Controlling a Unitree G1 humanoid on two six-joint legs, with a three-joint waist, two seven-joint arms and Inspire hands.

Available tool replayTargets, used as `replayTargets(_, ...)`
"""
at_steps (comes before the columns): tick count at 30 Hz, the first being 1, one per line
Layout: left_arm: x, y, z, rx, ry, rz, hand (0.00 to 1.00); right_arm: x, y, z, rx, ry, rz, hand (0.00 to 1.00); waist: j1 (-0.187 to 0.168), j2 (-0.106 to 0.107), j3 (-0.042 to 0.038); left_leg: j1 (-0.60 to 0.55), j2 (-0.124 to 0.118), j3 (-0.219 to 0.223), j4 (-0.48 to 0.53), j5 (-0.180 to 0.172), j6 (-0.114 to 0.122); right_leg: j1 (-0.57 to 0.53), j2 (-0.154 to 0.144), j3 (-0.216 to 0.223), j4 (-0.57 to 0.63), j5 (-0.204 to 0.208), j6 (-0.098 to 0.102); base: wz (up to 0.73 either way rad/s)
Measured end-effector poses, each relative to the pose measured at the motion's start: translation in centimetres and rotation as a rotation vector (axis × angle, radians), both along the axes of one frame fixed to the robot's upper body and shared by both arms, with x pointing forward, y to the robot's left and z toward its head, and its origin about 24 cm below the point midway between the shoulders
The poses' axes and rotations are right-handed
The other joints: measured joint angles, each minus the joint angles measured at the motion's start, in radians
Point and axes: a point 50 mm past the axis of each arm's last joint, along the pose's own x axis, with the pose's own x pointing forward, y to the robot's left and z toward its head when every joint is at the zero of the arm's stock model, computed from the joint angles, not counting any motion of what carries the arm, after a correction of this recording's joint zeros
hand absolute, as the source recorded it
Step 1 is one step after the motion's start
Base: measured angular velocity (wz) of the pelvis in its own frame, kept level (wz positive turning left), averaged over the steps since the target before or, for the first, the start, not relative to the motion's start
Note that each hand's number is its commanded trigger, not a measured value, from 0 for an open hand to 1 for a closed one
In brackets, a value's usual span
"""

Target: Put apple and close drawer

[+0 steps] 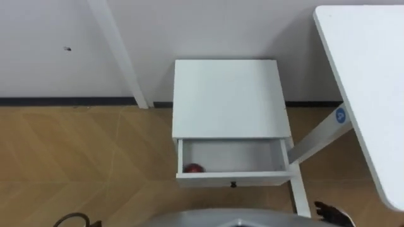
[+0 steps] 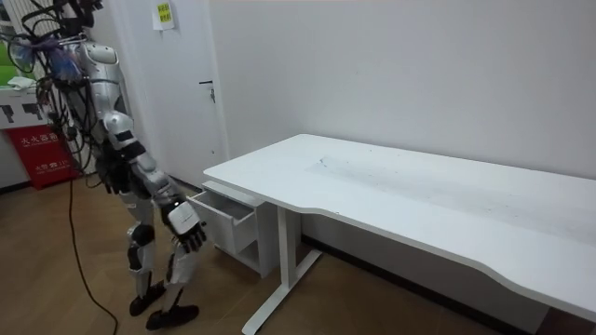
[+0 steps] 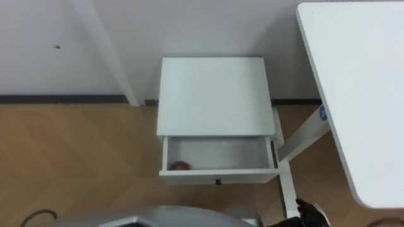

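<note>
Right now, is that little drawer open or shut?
Open: the drawer juts out from the white cabinet, its inside showing, with a red apple in its front left corner.

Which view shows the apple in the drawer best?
Left eye view: it looks straight down into the open drawer, and the apple sits red in its front left corner. Right eye view gives nearly the same. Room view sees the drawer side-on, its wall in front of the apple.

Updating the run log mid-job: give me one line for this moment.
apple: in drawer, front-left corner | drawer: open | right hand: open, empty, low to the right of cabinet | next: likely close drawer
</note>
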Motion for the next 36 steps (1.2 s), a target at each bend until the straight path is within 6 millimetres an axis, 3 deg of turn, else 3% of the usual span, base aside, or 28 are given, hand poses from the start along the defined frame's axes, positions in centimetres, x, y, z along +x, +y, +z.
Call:
replayTargets(1, 0.1, 0.0, 0.0, 0.001, -0.002, 0.0, 0.0, -0.5, -0.1, 0.0, 0.001, 0.017, -0.02, 0.0, 0.0, 0.009, -0.0006, 0.0, 0.003, 0.005, 0.007, -0.005, 0.005, -0.041, -0.003, 0.018, 0.055, 0.055, -0.003, -0.41)
replayTargets(2, -0.1, 0.3, 0.1, 0.007, 0.003, 0.001, 0.0, -1.1, 0.0, -0.1, 0.007, 0.044, -0.039, 0.0, -0.002, 0.023, 0.0019, -0.009, 0.01, 0.013, 0.022, -0.016, 0.019, -0.133, -0.007, 0.058, 0.163, 0.196, -0.002, -0.41)
replayTargets(3, -0.2, 0.8, 0.2, 0.021, 0.007, -0.003, 0.0, -1.7, 0.3, -0.2, 0.024, 0.062, -0.052, 0.0, -0.012, 0.025, 0.0063, -0.021, 0.014, 0.017, 0.046, -0.022, 0.03, -0.25, -0.005, 0.091, 0.345, 0.243, -0.01, -0.34)
replayTargets(4, -0.3, 0.9, 0.3, 0.026, 0.01, -0.004, 0.0, -2.0, 0.3, -0.2, 0.03, 0.071, -0.056, 0.0, -0.014, 0.026, 0.0051, -0.031, 0.02, 0.021, 0.058, -0.025, 0.034, -0.311, 0.007, 0.101, 0.471, 0.216, -0.01, -0.33)
replayTargets(5, -0.3, 1.2, 0.4, 0.033, 0.015, -0.004, 0.0, -2.0, 0.4, -0.2, 0.035, 0.069, -0.06, 0.0, -0.016, 0.029, 0.0065, -0.056, 0.038, 0.025, 0.078, -0.026, 0.036, -0.425, 0.034, 0.098, 0.703, 0.153, -0.015, -0.26)
replayTargets(6, 0.0, 1.3, 0.4, 0.037, 0.022, 0.001, 0.0, -2.2, 0.5, -0.3, 0.041, 0.069, -0.08, 0.0, -0.024, 0.036, 0.0079, -0.082, 0.064, 0.024, 0.098, -0.03, 0.043, -0.524, 0.061, 0.065, 0.879, 0.106, -0.018, -0.23)
replayTargets(9, 0.2, 1.3, 0.4, 0.041, 0.056, 0.009, 0.0, -3.0, 1.1, -0.5, 0.057, 0.098, -0.094, 0.0, -0.026, 0.045, 0.0133, -0.107, 0.117, 0.004, 0.126, -0.034, 0.047, -0.725, 0.098, 0.007, 1.112, 0.026, -0.016, 0.05)
replayTargets(12, 0.4, 1.2, 0.3, 0.041, 0.08, -0.002, 0.0, -3.4, 1.5, -0.6, 0.062, 0.105, -0.12, 0.0, -0.029, 0.044, 0.0129, -0.115, 0.141, -0.031, 0.147, -0.04, 0.052, -0.824, 0.092, 0.019, 1.152, 0.0, -0.014, 0.3)
replayTargets(17, 0.0, 1.2, 0.3, 0.045, 0.11, 0.002, 0.0, -2.4, 1.3, -0.6, 0.033, 0.04, -0.177, 0.0, -0.023, 0.04, 0.0113, -0.16, 0.138, -0.032, 0.237, -0.076, 0.069, -0.799, 0.081, 0.045, 1.142, -0.011, 0.002, 0.08)
replayTargets(19, -0.2, 1.1, 0.3, 0.043, 0.111, 0.003, 0.0, -1.8, 1.2, -0.6, 0.031, 0.026, -0.175, 0.0, -0.019, 0.042, 0.01, -0.163, 0.132, -0.023, 0.241, -0.079, 0.074, -0.73, 0.07, 0.046, 1.097, -0.011, 0.002, -0.05)
replayTargets(22, -0.3, 1.1, 0.3, 0.04, 0.098, 0.016, 0.0, -1.5, 1.2, -0.7, 0.037, 0.014, -0.204, 0.0, -0.022, 0.044, 0.0082, -0.161, 0.107, -0.026, 0.233, -0.083, 0.079, -0.566, 0.034, 0.07, 0.905, -0.01, 0.005, 0.01)
replayTargets(24, -0.6, 1.0, 0.2, 0.036, 0.097, 0.012, 0.0, -2.2, 1.2, -0.7, 0.037, 0.05, -0.217, 0.0, -0.024, 0.035, 0.014, -0.131, 0.071, -0.025, 0.207, -0.088, 0.058, -0.367, 0.015, 0.074, 0.596, -0.008, 0.008, 0.06)
replayTargets(25, -0.8, 0.9, 0.2, 0.035, 0.102, 0.011, 0.0, -2.4, 1.2, -0.6, 0.038, 0.058, -0.222, 0.0, -0.027, 0.033, 0.0156, -0.118, 0.059, -0.023, 0.191, -0.088, 0.034, -0.31, 0.018, 0.072, 0.504, -0.008, 0.009, 0.0)
replayTargets(26, -1.5, 0.7, 0.1, 0.029, 0.118, 0.014, 0.0, -2.7, 1.2, -0.6, 0.039, 0.072, -0.229, 0.0, -0.029, 0.02, 0.0192, -0.078, 0.033, -0.021, 0.137, -0.075, -0.033, -0.189, 0.028, 0.071, 0.299, -0.012, 0.01, 0.0)
replayTargets(27, -1.7, 0.6, 0.1, 0.027, 0.125, 0.016, 0.0, -3.0, 1.2, -0.6, 0.038, 0.081, -0.232, 0.0, -0.033, 0.019, 0.0165, -0.058, 0.019, -0.022, 0.1, -0.063, -0.082, -0.136, 0.04, 0.073, 0.19, -0.014, 0.006, 0.08)
replayTargets(28, -1.6, 0.9, 0.2, 0.042, 0.12, 0.013, 0.0, -3.1, 1.5, -0.7, 0.044, 0.094, -0.228, 0.0, -0.037, -0.015, 0.0002, -0.05, 0.002, -0.031, 0.108, -0.061, -0.123, -0.064, 0.033, 0.084, 0.023, -0.024, 0.013, 0.12)
replayTargets(29, -0.2, 1.7, 0.6, 0.08, 0.072, -0.002, 0.0, -3.0, 1.8, -0.8, 0.052, 0.101, -0.219, 0.0, -0.023, -0.02, 0.0128, -0.096, 0.05, -0.083, 0.21, -0.123, -0.045, -0.047, 0.034, 0.097, -0.042, -0.045, 0.048, -0.19)
replayTargets(30, -0.1, 2.3, 0.8, 0.112, 0.054, 0.005, 0.0, -2.4, 1.9, -0.9, 0.051, 0.099, -0.211, 0.0, 0.001, -0.024, 0.0172, -0.105, 0.026, -0.069, 0.239, -0.15, -0.004, -0.01, 0.037, 0.122, -0.121, -0.073, 0.077, -0.34)
replayTargets(31, -0.3, 2.4, 0.9, 0.123, 0.058, 0.022, 0.0, -2.2, 1.9, -0.9, 0.052, 0.093, -0.206, 0.0, 0.005, -0.032, 0.0135, -0.093, 0.024, -0.064, 0.228, -0.152, -0.009, 0.024, 0.044, 0.117, -0.172, -0.085, 0.077, -0.34)
replayTargets(32, 0.0, 2.3, 0.8, 0.12, 0.045, 0.037, 0.0, -1.8, 1.7, -0.9, 0.044, 0.081, -0.196, 0.0, 0.004, -0.035, 0.0111, -0.069, 0.024, -0.067, 0.189, -0.139, -0.019, 0.091, 0.07, 0.109, -0.284, -0.093, 0.072, -0.07)
replayTargets(34, 0.8, 2.0, 0.7, 0.108, 0.011, 0.03, 0.0, -0.5, 1.2, -0.8, 0.021, 0.058, -0.168, 0.0, 0.012, -0.041, 0.0087, -0.034, 0.021, -0.053, 0.102, -0.098, -0.031, 0.166, 0.101, 0.099, -0.438, -0.093, 0.059, -0.11)
replayTargets(36, 1.1, 2.1, 0.8, 0.105, -0.014, 0.065, 0.0, 1.3, 1.1, -0.7, 0.002, 0.006, -0.135, 0.0, 0.007, -0.051, 0.009, -0.01, 0.025, -0.047, 0.042, -0.057, -0.026, 0.228, 0.125, 0.097, -0.575, -0.083, 0.061, -0.19)
